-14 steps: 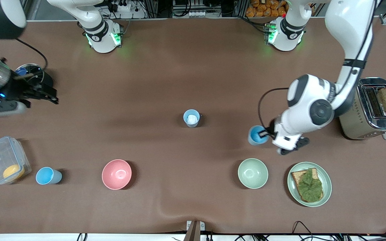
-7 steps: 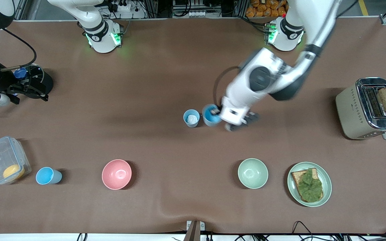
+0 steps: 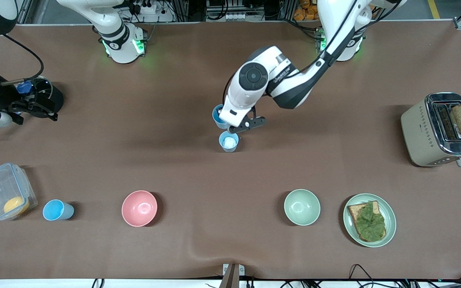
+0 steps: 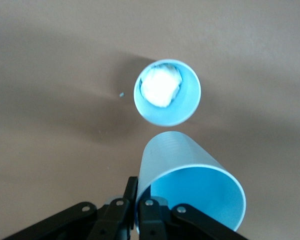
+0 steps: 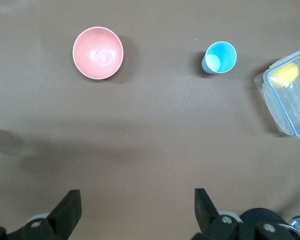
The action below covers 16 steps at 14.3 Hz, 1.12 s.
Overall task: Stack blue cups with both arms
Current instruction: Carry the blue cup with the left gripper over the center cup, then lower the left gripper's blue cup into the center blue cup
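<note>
My left gripper (image 3: 223, 119) is shut on the wall of a light-blue cup (image 3: 216, 115) and holds it tilted in the air, over the table beside a second blue cup (image 3: 229, 141). That second cup stands at the table's middle with a white lump in it. In the left wrist view the held cup (image 4: 190, 185) lies close to the standing cup (image 4: 167, 92), apart from it. A third blue cup (image 3: 56, 210) stands near the front edge at the right arm's end, and it also shows in the right wrist view (image 5: 221, 57). My right gripper (image 3: 40, 109) is open and empty at that end, its fingers (image 5: 70, 206) wide apart.
A pink bowl (image 3: 139, 208) and a pale green bowl (image 3: 301, 207) stand near the front. A plate with bread and lettuce (image 3: 350, 226) and a toaster (image 3: 426, 136) are at the left arm's end. A clear box with a yellow thing (image 3: 2, 192) stands beside the third cup.
My left arm has carried its blue cup from near the green bowl to the table's middle, beside the cup with the white lump. My right gripper drew back a little, then held still.
</note>
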{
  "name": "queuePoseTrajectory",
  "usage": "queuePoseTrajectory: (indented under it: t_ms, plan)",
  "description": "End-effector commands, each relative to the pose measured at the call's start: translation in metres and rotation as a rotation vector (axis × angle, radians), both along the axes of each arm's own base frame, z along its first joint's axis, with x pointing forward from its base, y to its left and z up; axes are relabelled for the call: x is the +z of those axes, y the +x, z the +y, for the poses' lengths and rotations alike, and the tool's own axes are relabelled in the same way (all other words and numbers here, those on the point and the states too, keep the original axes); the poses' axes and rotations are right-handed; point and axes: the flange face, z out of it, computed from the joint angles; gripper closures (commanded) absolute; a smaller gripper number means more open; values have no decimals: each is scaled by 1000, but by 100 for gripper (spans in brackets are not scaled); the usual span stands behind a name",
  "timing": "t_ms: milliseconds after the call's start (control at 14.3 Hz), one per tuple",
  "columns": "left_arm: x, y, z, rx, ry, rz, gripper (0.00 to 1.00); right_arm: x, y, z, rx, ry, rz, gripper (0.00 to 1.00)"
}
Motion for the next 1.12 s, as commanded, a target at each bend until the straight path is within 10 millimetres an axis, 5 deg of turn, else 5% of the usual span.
queuePoseTrajectory:
  t_ms: [0,488,1047]
  plan:
    - [4,15,7,14,4,-22,100,5,-3,-2,5,-11,-1,0]
    - [-27,28,9,29,0,-53,100,4,-4,-1,5,-12,10,0]
    - [-38,30,9,28,2,-53,100,4,-4,1,-1,-11,10,0]
